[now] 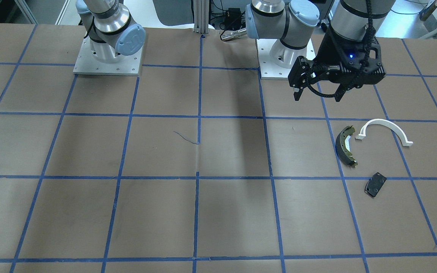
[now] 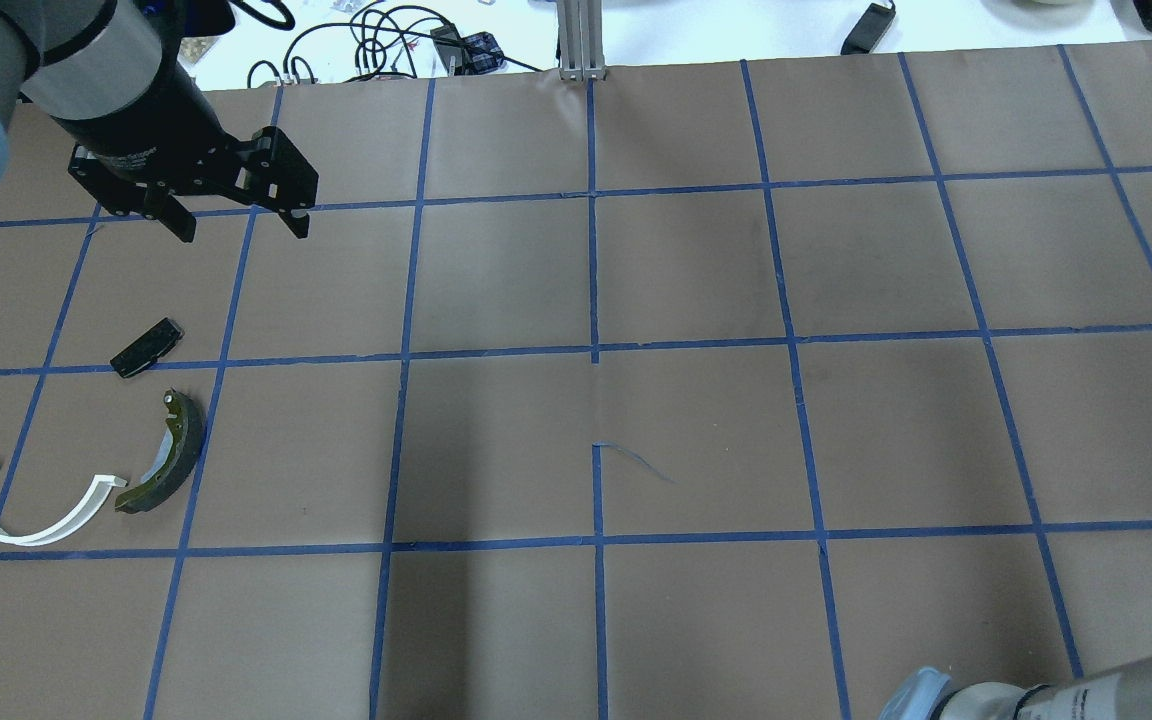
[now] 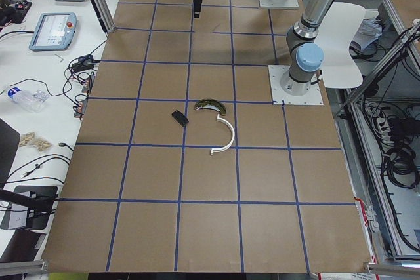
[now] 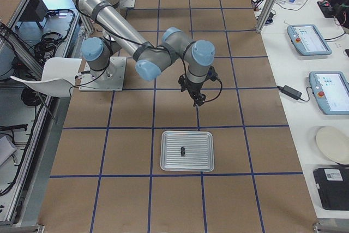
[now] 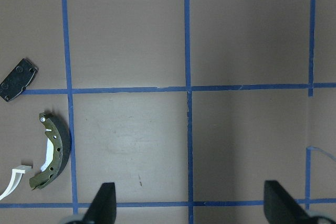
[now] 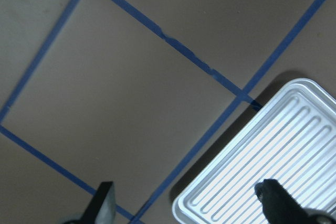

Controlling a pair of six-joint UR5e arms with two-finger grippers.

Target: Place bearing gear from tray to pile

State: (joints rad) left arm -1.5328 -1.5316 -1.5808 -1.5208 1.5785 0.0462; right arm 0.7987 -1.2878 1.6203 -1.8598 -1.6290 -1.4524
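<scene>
The bearing gear (image 4: 182, 150) is a small dark part lying in the middle of the silver tray (image 4: 169, 163). My right gripper (image 6: 189, 205) is open and empty, hovering beside the tray's corner (image 6: 294, 145); it also shows in the exterior right view (image 4: 195, 99). The pile lies at the table's other end: an olive brake shoe (image 1: 340, 146), a white arc (image 1: 379, 121) and a black plate (image 1: 375, 184). My left gripper (image 1: 317, 91) is open and empty, held high near the pile (image 2: 241, 225).
The table is brown paper with a blue tape grid. The left wrist view shows the brake shoe (image 5: 52, 153) and black plate (image 5: 17, 80) at its left edge. The two arm bases (image 1: 107, 64) stand at the robot's side of the table.
</scene>
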